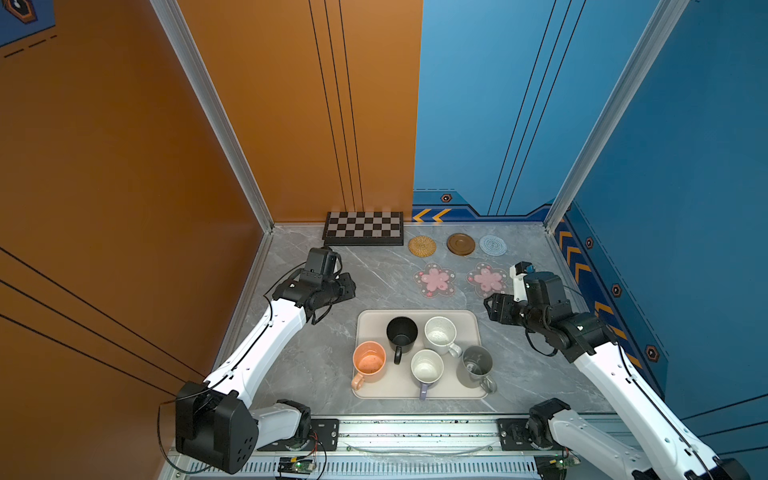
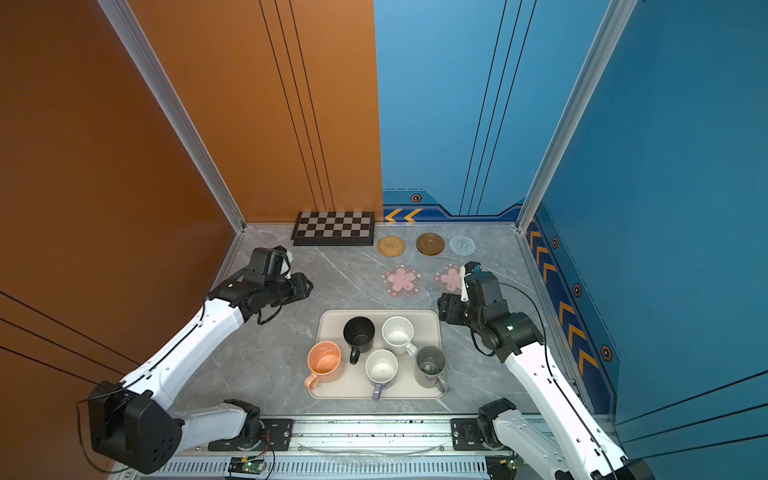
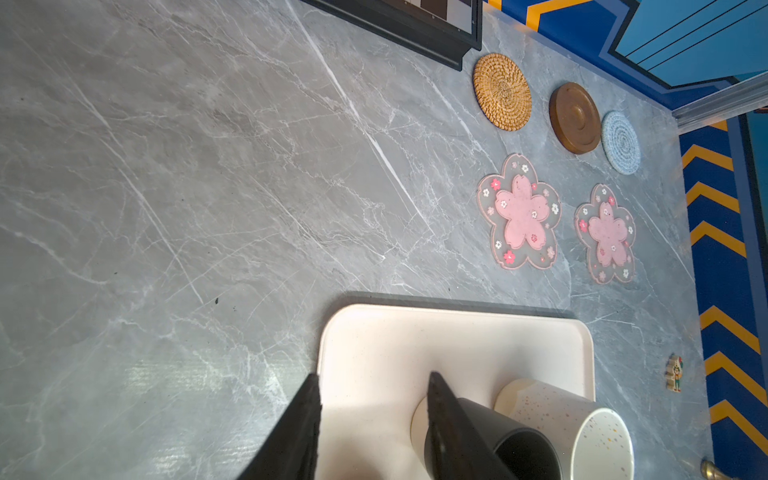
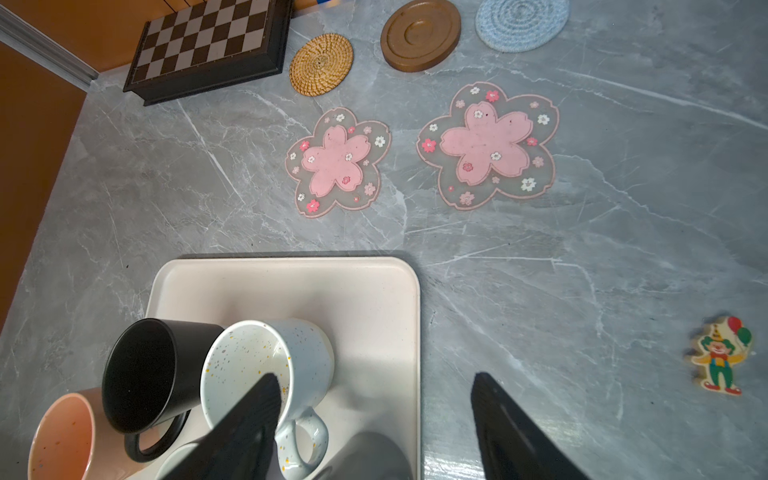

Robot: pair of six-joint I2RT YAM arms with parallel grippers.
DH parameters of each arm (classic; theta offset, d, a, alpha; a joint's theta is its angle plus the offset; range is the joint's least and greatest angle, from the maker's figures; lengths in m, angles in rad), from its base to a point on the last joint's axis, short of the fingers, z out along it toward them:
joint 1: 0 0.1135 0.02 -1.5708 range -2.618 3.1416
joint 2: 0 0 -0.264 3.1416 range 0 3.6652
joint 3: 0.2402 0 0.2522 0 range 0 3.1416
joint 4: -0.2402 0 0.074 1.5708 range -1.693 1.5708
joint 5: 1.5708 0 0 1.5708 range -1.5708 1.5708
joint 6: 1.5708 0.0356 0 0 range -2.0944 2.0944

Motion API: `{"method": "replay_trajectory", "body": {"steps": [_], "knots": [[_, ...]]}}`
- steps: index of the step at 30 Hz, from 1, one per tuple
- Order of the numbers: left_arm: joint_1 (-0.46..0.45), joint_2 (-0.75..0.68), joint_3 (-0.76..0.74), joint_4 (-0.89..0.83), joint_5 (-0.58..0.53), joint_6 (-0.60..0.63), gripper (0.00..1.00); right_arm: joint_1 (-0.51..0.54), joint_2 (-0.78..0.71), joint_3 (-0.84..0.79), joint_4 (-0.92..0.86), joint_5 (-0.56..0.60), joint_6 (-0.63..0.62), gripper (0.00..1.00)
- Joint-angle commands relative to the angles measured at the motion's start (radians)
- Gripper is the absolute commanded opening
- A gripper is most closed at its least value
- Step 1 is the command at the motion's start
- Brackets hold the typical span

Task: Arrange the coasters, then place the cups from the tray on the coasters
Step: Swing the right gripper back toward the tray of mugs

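Five coasters lie at the back right: rattan (image 1: 422, 246), dark brown (image 1: 461, 244), grey-blue (image 1: 493, 245), and nearer, two pink blossom ones (image 1: 434, 279) (image 1: 487, 279). The cream tray (image 1: 374, 322) in front holds five upright cups: black (image 1: 401, 332), speckled white (image 1: 440, 331), peach (image 1: 369, 361), lavender (image 1: 427, 366), tall grey (image 1: 476, 365). My left gripper (image 1: 349, 286) (image 3: 374, 376) hovers open beyond the tray's far left corner, holding nothing. Over the tray's far right corner my right gripper (image 1: 492, 305) (image 4: 374, 376) stands wide open and is also empty.
A black-and-white chessboard (image 1: 364, 227) lies against the back wall, left of the rattan coaster. A small clown figure (image 4: 721, 355) lies on the marble top right of the tray. Walls close the table on three sides; a metal rail (image 1: 415, 432) runs along the front.
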Motion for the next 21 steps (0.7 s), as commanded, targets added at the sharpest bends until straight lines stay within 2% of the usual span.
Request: {"method": "replay_trajectory", "body": {"steps": [1, 10, 13, 21], "knots": [[-0.019, 0.009, -0.018, -0.013, -0.003, -0.026, 0.43, 0.023, -0.048, -0.010, -0.111, 0.054, 0.021, 0.75], [-0.037, 0.035, 0.013, -0.012, -0.002, -0.017, 0.43, 0.112, -0.140, -0.001, -0.209, 0.056, 0.075, 0.72], [-0.039, 0.039, 0.016, -0.012, 0.003, -0.014, 0.43, 0.146, -0.178, -0.022, -0.231, 0.096, 0.159, 0.71], [-0.040, 0.031, -0.007, -0.020, 0.049, -0.001, 0.43, 0.271, -0.258, -0.089, -0.264, 0.081, 0.317, 0.66]]}}
